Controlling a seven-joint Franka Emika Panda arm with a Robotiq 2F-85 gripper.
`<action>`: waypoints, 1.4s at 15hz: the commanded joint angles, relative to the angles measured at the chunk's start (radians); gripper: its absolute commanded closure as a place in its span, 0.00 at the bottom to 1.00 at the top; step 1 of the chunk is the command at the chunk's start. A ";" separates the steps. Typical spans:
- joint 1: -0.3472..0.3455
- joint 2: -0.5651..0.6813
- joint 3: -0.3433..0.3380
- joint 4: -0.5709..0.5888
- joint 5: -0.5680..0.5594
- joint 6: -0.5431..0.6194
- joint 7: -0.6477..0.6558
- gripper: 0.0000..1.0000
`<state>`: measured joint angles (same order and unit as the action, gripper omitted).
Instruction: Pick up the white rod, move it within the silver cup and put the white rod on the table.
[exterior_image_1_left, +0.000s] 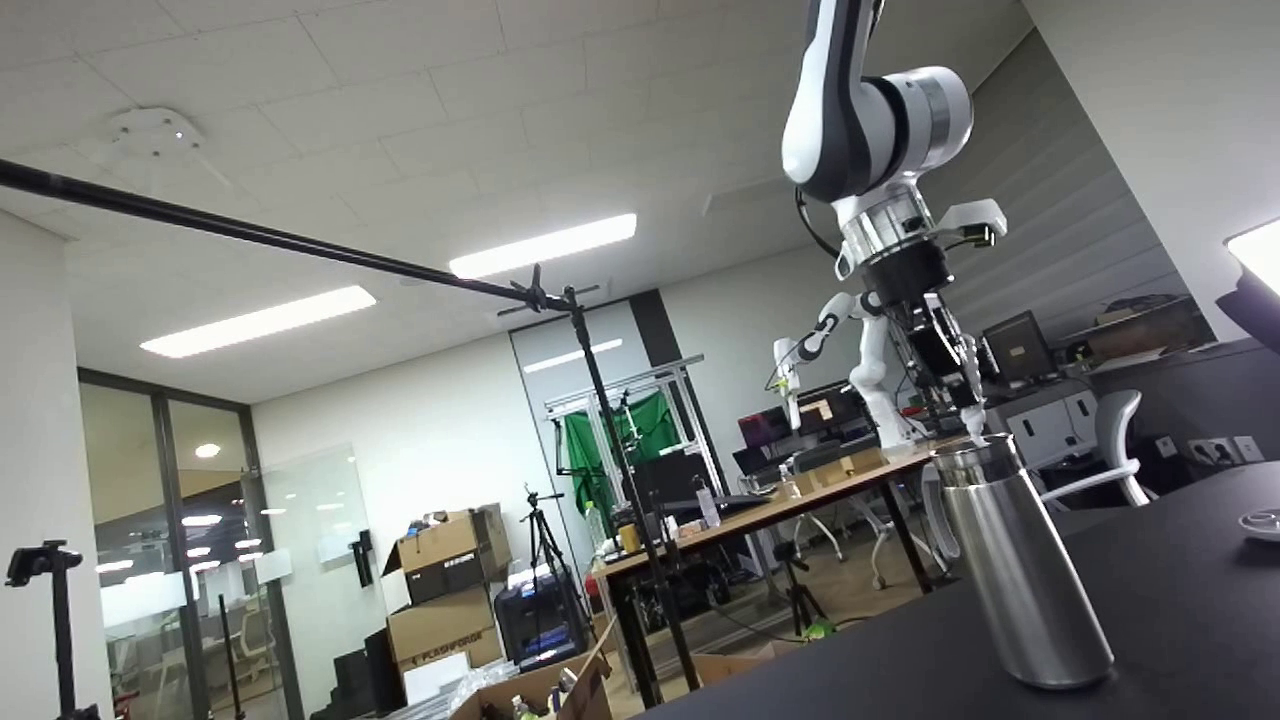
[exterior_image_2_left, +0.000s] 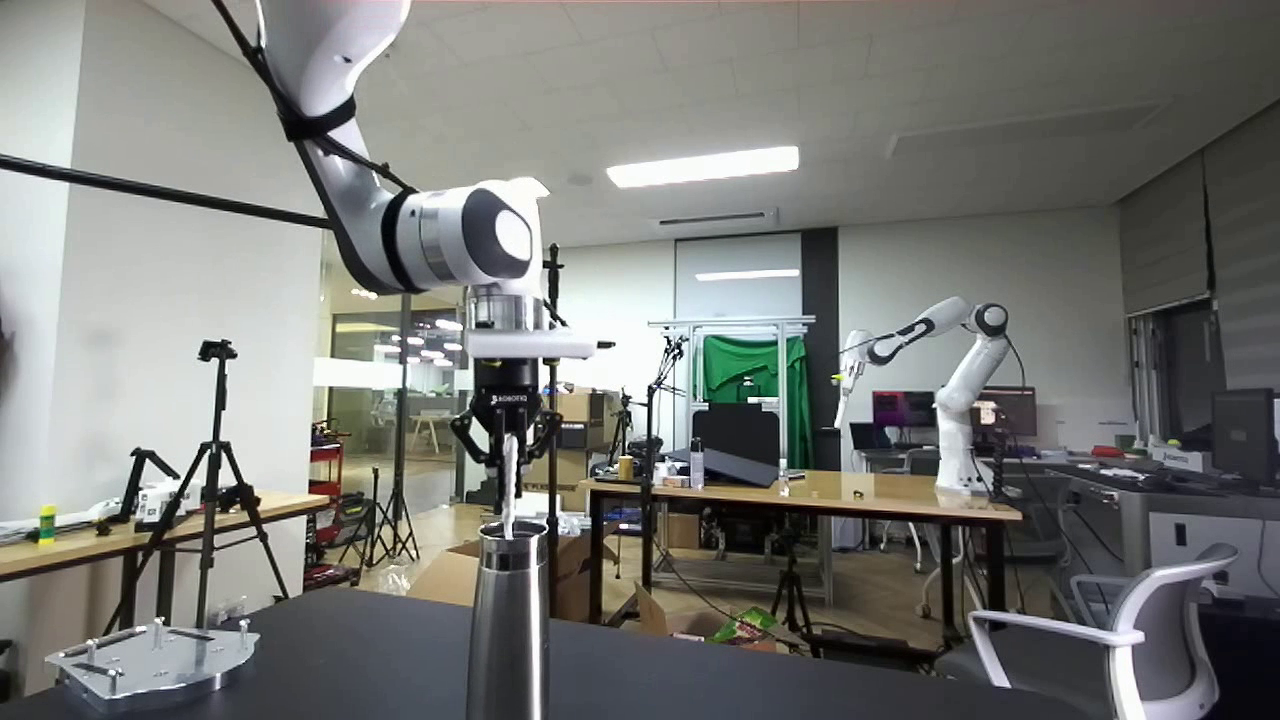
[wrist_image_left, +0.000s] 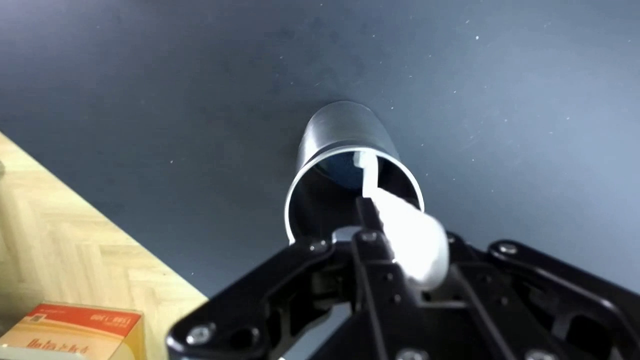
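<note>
- now, at the far left of an exterior view, a flat plate (exterior_image_2_left: 160, 662) with short metal posts lies on the dark counter (exterior_image_2_left: 700, 680).
- behind it, a black tripod (exterior_image_2_left: 216, 420) stands before a wooden desk (exterior_image_2_left: 300, 503).
- next, the gripper (exterior_image_2_left: 510, 490) points down, its fingers pinching the upper part of the white rod (exterior_image_2_left: 509, 518).
- right beneath, the silver cup (exterior_image_2_left: 508, 620) stands upright on the counter; the rod's lower end hangs inside its mouth, as the wrist view shows too. whether the rod touches the cup's wall, i cannot tell.
- farther right, at the back, a long desk (exterior_image_2_left: 900, 495) carries a white robot arm (exterior_image_2_left: 970, 375).
- toward the right edge, a grey chair (exterior_image_2_left: 1172, 635) with white armrests stands partly in view.
</note>
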<state>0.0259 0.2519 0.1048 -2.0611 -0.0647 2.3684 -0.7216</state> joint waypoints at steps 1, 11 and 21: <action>-0.003 0.036 0.002 0.005 0.009 0.018 0.050 0.96; -0.003 -0.132 -0.002 0.060 0.006 -0.053 0.063 0.96; -0.008 -0.350 -0.077 0.202 0.155 -0.286 0.020 0.96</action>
<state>0.0178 -0.0771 0.0623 -1.9252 0.0645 2.1530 -0.6970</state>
